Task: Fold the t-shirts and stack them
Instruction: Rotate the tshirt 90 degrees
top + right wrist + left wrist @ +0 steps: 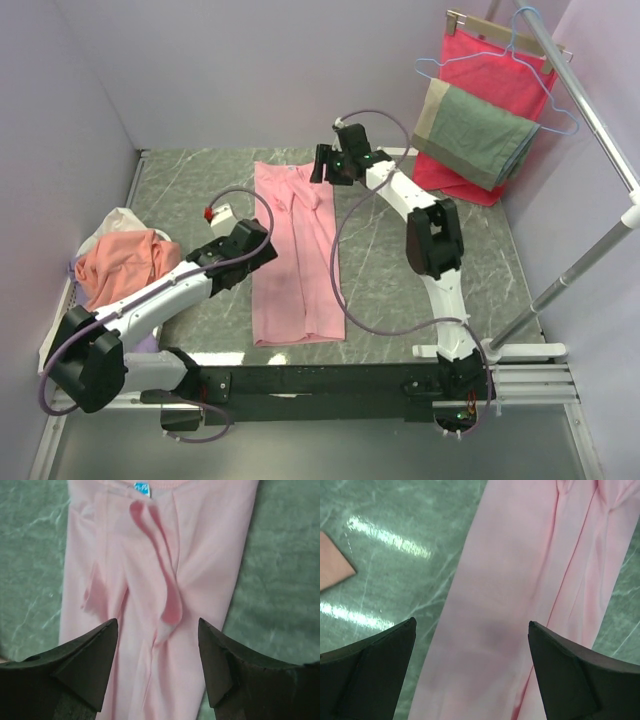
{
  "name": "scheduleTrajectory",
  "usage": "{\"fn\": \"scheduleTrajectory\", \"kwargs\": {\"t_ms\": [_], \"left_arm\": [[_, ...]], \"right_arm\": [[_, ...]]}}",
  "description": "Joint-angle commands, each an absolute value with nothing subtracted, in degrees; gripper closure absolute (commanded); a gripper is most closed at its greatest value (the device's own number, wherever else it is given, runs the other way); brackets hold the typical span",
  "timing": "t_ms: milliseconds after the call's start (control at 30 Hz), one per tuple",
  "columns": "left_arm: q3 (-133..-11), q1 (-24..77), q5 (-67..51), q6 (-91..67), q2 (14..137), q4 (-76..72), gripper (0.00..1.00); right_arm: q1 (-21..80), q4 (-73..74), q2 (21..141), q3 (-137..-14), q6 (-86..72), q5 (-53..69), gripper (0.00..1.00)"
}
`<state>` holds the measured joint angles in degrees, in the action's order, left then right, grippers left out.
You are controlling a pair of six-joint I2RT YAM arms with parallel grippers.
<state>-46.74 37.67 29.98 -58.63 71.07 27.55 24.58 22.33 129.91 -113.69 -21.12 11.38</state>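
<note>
A light pink t-shirt [295,255] lies folded into a long narrow strip down the middle of the grey-green table. My left gripper [262,250] is open and empty, over the strip's left edge; the pink cloth [520,580] runs through the middle of its wrist view. My right gripper [322,165] is open and empty above the collar end, where a loose fold [160,580] and a blue neck label [142,488] show. A pile with a salmon-orange t-shirt [122,265] on white and lilac ones lies at the table's left edge.
A red cloth [497,80] on a hanger and a grey-green and beige cloth [470,135] hang from a metal rail [590,120] at the back right. Purple walls close in the table [420,200]. A salmon-orange corner [332,562] shows in the left wrist view.
</note>
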Motion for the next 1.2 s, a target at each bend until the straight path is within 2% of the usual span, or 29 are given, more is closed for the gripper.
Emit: {"fn": "scheduleTrajectory", "kwargs": {"t_ms": [0, 67, 300, 400, 433, 467, 867, 967, 1033, 1167], "left_arm": [[-47.46, 34.46, 27.07, -53.97, 69.52, 22.15, 0.01], [-47.29, 33.14, 26.63, -53.79, 69.61, 22.32, 0.01], [-46.49, 30.68, 25.4, -53.35, 69.61, 22.5, 0.01], [-46.14, 29.97, 25.05, -53.35, 69.52, 22.59, 0.01], [-46.06, 29.88, 24.96, -53.44, 69.52, 22.67, 0.01], [-46.05, 29.71, 24.87, -53.44, 69.52, 22.76, 0.01], [-45.09, 28.74, 23.82, -53.79, 69.08, 23.2, 0.01], [-44.83, 28.65, 23.73, -53.88, 69.08, 23.29, 0.01], [-44.74, 28.48, 23.73, -53.88, 69.0, 23.29, 0.01], [-44.74, 28.39, 23.64, -53.88, 69.34, 23.55, 0.01]], "right_arm": [[23.91, 32.49, 140.59, -129.17, -20.83, 14.76, 0.28], [23.82, 33.48, 142.9, -133.41, -21.27, 14.94, 0.28], [23.64, 32.33, 145.1, -133.06, -21.89, 15.91, 0.28], [23.55, 31.3, 145.02, -132.55, -21.71, 17.4, 0.32], [23.64, 30.77, 144.76, -130.97, -21.71, 17.75, 0.39], [23.56, 30.07, 144.32, -130.52, -21.8, 18.1, 0.41], [23.55, 32.69, 146.16, -131.75, -21.36, 19.42, 0.43], [23.64, 32.0, 146.16, -130.7, -21.09, 19.86, 0.52], [23.56, 31.64, 146.08, -130.08, -20.92, 20.13, 0.63], [23.64, 32.08, 146.34, -130.6, -20.74, 21.09, 0.67]]}}
